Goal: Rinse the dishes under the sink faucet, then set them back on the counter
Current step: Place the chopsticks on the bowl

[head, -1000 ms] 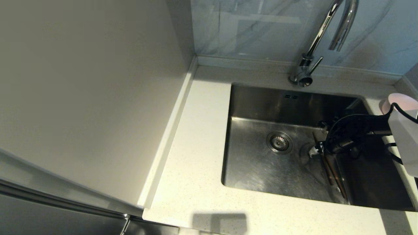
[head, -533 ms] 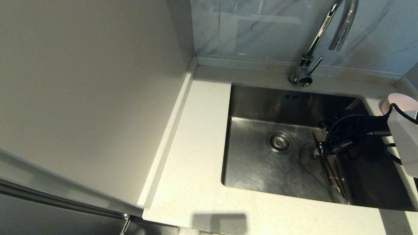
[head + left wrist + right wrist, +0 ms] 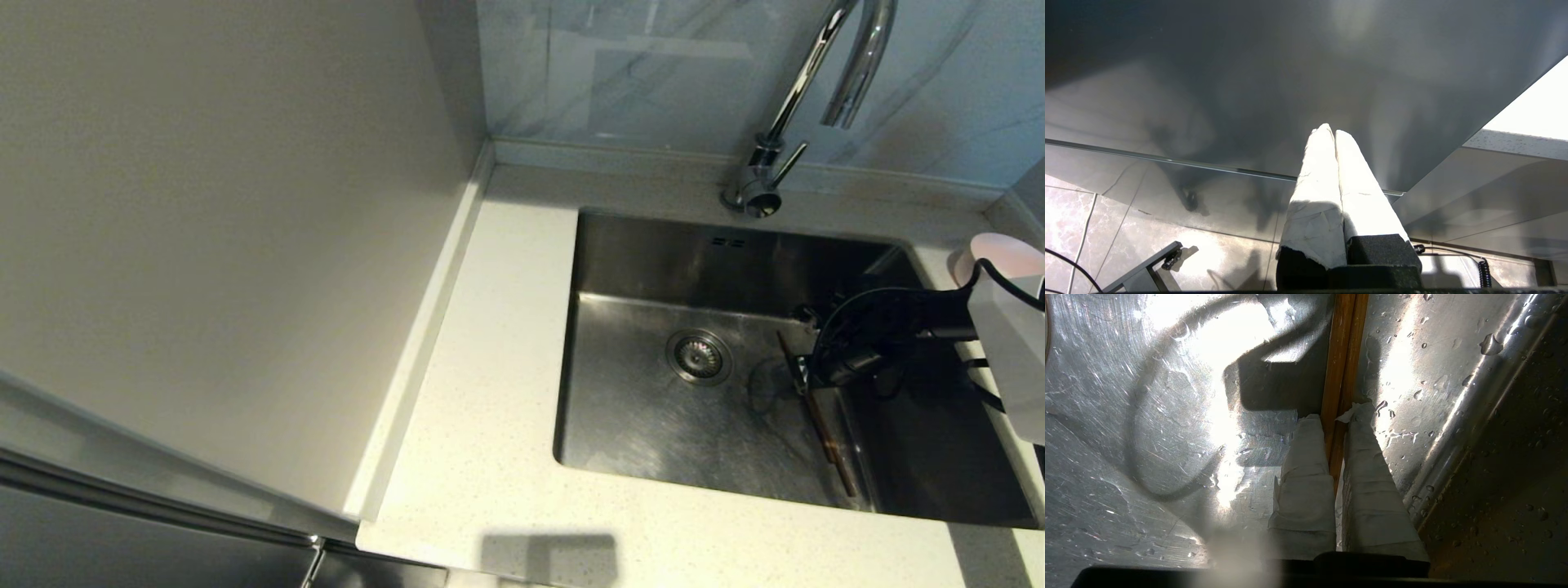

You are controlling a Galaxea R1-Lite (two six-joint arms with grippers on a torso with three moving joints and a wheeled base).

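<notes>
Two brown wooden chopsticks lie side by side along the right part of the steel sink's floor. My right gripper reaches down into the basin and is shut on the chopsticks near their far end. Its taped fingers press against both sides of the pair. The pale pink bowl stands on the counter to the right of the sink, partly behind my right arm. The chrome faucet rises behind the basin. The yellow-green bowl is out of view. My left gripper hangs shut and empty below counter level.
The round strainer drain sits left of the gripper. Water drops cover the sink's right wall. A plain beige wall panel bounds the counter's left side. A low raised back edge runs under the marbled wall.
The right gripper's fingers have closed in on the chopsticks. The two sticks, slightly apart before, now lie pressed together. The left arm has not moved.
</notes>
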